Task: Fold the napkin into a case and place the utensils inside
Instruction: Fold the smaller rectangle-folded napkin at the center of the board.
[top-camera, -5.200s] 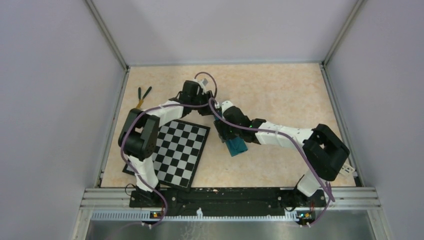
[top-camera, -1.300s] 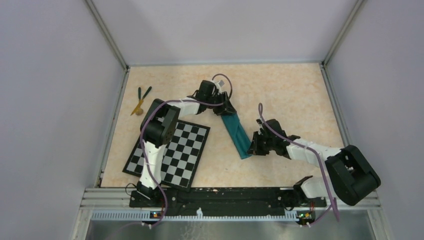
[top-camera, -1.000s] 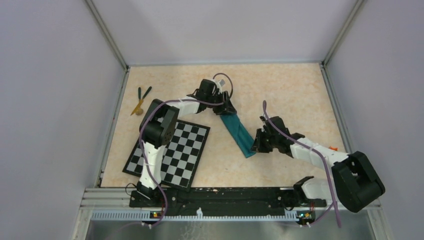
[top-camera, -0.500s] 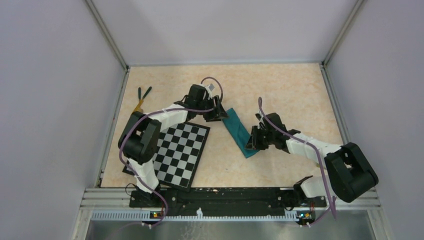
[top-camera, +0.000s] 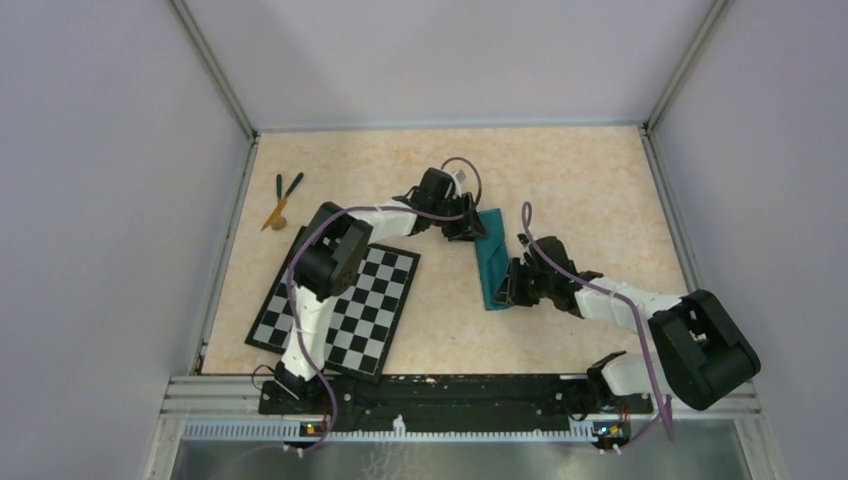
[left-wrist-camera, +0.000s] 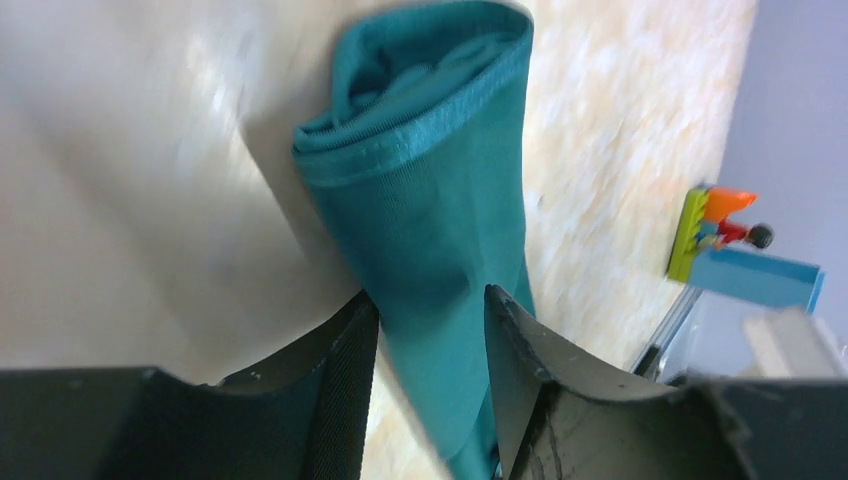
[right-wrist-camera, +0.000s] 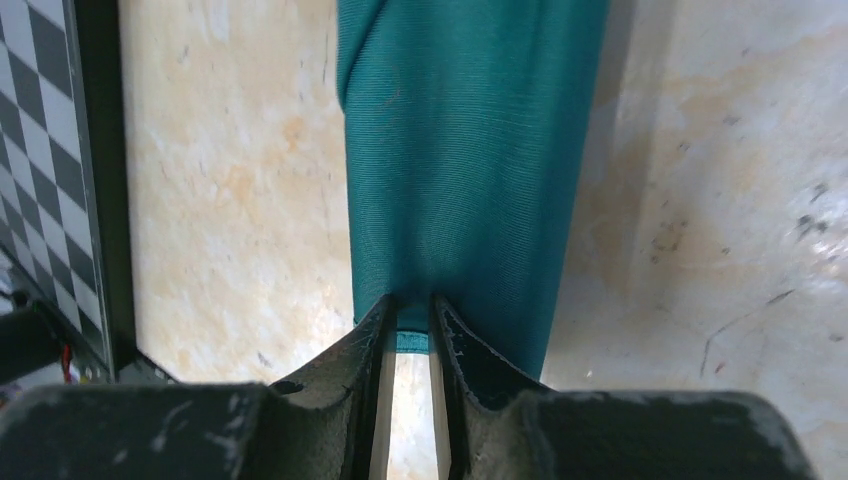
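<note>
The teal napkin lies on the table as a narrow folded strip, running almost straight away from the arms. My left gripper is at its far end; in the left wrist view the strip passes between the two fingers and fills the gap, its rolled end slightly raised. My right gripper is at the near end, with its jaws narrow and pinching the hem of the cloth. The utensils, two dark green sticks and a tan one, lie far left by the wall.
A black-and-white checkerboard mat lies left of the napkin under the left arm, and its edge shows in the right wrist view. Toy blocks and a blue block sit at the table's right edge. Grey walls enclose three sides.
My left gripper swung right with the far end of the napkin, turning the strip from a diagonal to nearly upright. My right gripper moved and closed on the near end.
</note>
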